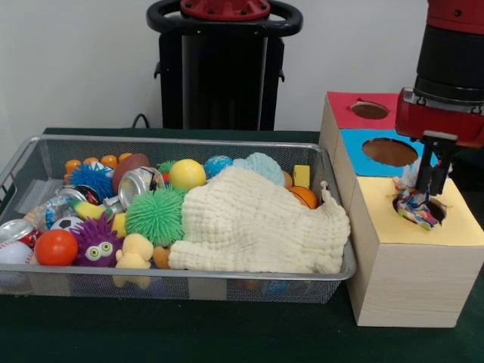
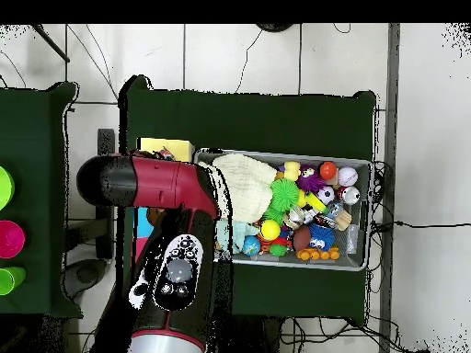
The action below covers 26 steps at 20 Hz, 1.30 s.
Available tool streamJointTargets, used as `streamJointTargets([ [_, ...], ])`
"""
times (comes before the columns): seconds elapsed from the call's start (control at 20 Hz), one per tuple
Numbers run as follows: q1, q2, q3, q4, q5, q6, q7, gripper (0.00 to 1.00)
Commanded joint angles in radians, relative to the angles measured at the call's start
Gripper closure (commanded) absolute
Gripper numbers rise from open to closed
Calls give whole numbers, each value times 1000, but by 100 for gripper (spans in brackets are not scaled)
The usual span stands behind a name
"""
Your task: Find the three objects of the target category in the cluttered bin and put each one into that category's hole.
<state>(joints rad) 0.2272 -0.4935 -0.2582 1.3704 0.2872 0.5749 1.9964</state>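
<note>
My gripper (image 1: pixel 429 187) hangs over the hole (image 1: pixel 437 209) in the yellow top (image 1: pixel 378 206) of the wooden box, to the right of the bin. It looks shut on a crumpled multicoloured cloth (image 1: pixel 412 201), whose lower end sits in that hole. The wire bin (image 1: pixel 189 143) holds a big cream knitted cloth (image 1: pixel 257 221) over part of the clutter. In the overhead view my arm (image 2: pixel 156 184) hides the gripper and most of the box; only parts of the yellow, blue and red tops show beside the bin (image 2: pixel 364 167).
The box also has a blue top with a hole (image 1: pixel 389 151) and a red top with a hole (image 1: pixel 370 110). In the bin lie a green spiky ball (image 1: pixel 155 215), a purple toy with eyes (image 1: pixel 96 243), an orange ball (image 1: pixel 55 247) and a can (image 1: pixel 140 181).
</note>
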Motion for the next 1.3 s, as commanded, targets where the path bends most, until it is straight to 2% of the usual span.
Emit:
streamJointTargets([
  [0.05, -28, 15, 47, -36, -5, 129, 140, 100],
  [0.35, -10, 30, 15, -41, -3, 133, 185, 100],
  [0.6, -17, 44, 34, -10, 7, 75, 187, 100],
  [1.25, -30, 46, 62, 10, 18, 43, 176, 100],
  [1.3, -29, 45, 61, 10, 17, 44, 174, 0],
])
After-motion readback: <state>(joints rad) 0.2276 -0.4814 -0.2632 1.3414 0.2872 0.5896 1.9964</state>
